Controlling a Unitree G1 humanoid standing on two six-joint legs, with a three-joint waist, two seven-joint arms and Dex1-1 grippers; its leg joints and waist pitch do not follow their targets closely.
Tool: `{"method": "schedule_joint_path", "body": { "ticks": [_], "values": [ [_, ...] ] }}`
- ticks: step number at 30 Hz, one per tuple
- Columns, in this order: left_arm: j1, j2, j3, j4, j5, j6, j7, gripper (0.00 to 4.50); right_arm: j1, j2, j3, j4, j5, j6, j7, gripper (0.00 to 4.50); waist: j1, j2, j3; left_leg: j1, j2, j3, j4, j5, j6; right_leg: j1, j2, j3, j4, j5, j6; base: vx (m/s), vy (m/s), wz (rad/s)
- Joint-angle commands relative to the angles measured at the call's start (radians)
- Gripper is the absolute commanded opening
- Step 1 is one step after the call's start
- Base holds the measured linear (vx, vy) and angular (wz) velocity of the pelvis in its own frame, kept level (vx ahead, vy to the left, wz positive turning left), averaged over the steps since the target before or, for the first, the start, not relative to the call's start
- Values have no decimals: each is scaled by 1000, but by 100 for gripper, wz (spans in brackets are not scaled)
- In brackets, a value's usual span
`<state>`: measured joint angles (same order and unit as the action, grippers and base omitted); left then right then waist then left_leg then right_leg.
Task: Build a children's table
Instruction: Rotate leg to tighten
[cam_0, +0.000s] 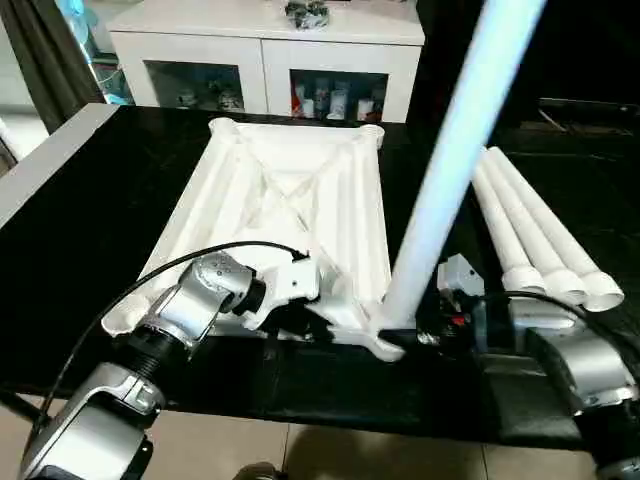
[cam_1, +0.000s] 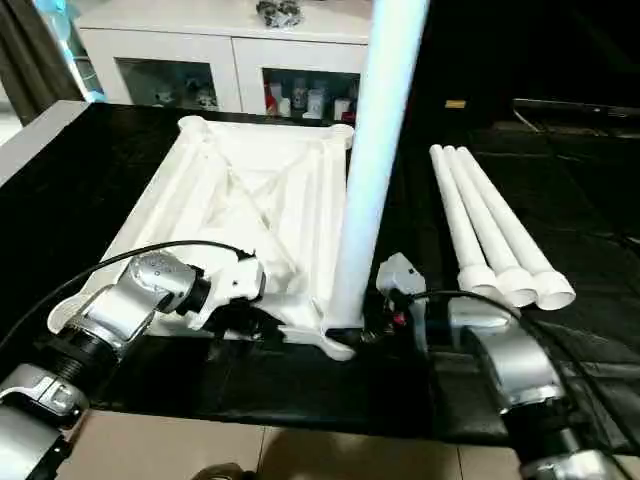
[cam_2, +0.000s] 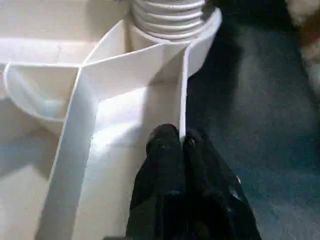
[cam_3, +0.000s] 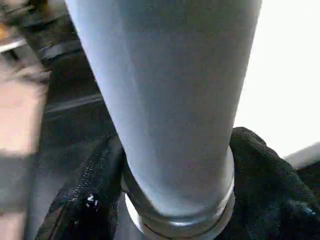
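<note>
Left end effector pinches tabletop rim; right end effector clasps upright leg.

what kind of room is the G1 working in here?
Likely a home-style living room or a demo room set up like one: a white glass-door cabinet holding small items stands behind the black table, with a curtain at the left and pale tiled floor.

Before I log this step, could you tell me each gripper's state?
Left gripper: shut on the tabletop rim.
Right gripper: around the upright leg.
</note>
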<state>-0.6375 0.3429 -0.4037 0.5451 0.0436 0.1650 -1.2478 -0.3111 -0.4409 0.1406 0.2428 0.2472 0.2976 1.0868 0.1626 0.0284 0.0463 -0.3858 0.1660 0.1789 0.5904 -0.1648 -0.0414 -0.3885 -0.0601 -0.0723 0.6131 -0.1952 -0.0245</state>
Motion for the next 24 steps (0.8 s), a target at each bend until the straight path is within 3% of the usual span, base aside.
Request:
{"method": "schedule_joint_path", "body": {
  "ticks": [1, 2, 5, 8, 9, 14, 15, 18, 19, 21, 24],
  "values": [
    [-40, -81, 64, -11, -24, 75, 149, 0, -10, 88, 19, 21, -27, 46, -145, 268, -9, -2, -60, 24, 77, -32, -72, -258, 32, 40, -108, 55, -83, -248, -201, 0, 0, 0],
    [-52, -112, 85, -2, -27, 116, 209, 0, -26, 135, 11, 47, -42, 62, -226, 267, -17, 0, -57, 27, 75, -37, -76, -289, 13, 38, -111, 53, -88, -299, -196, 0, 0, 0],
    [-79, -173, 119, 19, -24, 175, 328, 0, -70, 230, 6, 119, -84, 80, -389, 267, -47, -2, -58, 26, 70, -40, -79, -303, -12, 39, -107, 52, -90, -322, -183, 0, 0, 0],
    [-106, -221, 139, 48, -19, 202, 417, 0, -126, 308, -11, 203, -110, 91, -535, 267, -60, -2, -60, 26, 64, -37, -74, -287, -1, 39, -107, 54, -94, -301, -183, 0, 0, 0],
    [-113, -232, 145, 58, -19, 207, 440, 0, -141, 324, -17, 224, -112, 94, -564, 267, -62, -6, -59, 23, 64, -36, -74, -276, 4, 41, -106, 55, -94, -291, -182, 0, 0, 0],
    [-145, -276, 155, 89, 6, 222, 532, 0, -184, 376, -36, 257, -110, 110, -603, 267, -63, -2, -66, 19, 67, -32, -67, -182, 49, 46, -101, 55, -78, -108, -212, 0, 0, 0],
    [-146, -276, 154, 87, 11, 223, 534, 0, -185, 380, -40, 255, -109, 111, -600, 302, -61, -2, -67, 19, 67, -32, -67, -177, 53, 47, -103, 55, -77, -101, -213, 0, 0, 0],
    [-145, -270, 148, 82, 26, 226, 538, 0, -182, 389, -56, 252, -113, 107, -609, 339, -62, -1, -62, 21, 67, -31, -71, -217, 50, 46, -104, 55, -85, -160, -208, 0, 0, 0],
    [-138, -256, 140, 79, 30, 217, 527, 0, -175, 383, -66, 249, -109, 97, -611, 346, -61, 4, -61, 21, 68, -33, -72, -232, 42, 46, -106, 55, -87, -190, -201, 0, 0, 0],
    [-134, -250, 138, 78, 30, 212, 520, 0, -171, 378, -70, 246, -107, 92, -611, 364, -64, 1, -59, 22, 69, -35, -76, -253, 33, 46, -105, 55, -90, -218, -190, 0, 0, 0],
    [-128, -237, 133, 75, 32, 199, 505, 0, -161, 368, -76, 235, -101, 85, -605, 384, -66, 3, -59, 23, 70, -35, -77, -265, 26, 44, -105, 56, -91, -228, -188, 0, 0, 0]
  ]
}}
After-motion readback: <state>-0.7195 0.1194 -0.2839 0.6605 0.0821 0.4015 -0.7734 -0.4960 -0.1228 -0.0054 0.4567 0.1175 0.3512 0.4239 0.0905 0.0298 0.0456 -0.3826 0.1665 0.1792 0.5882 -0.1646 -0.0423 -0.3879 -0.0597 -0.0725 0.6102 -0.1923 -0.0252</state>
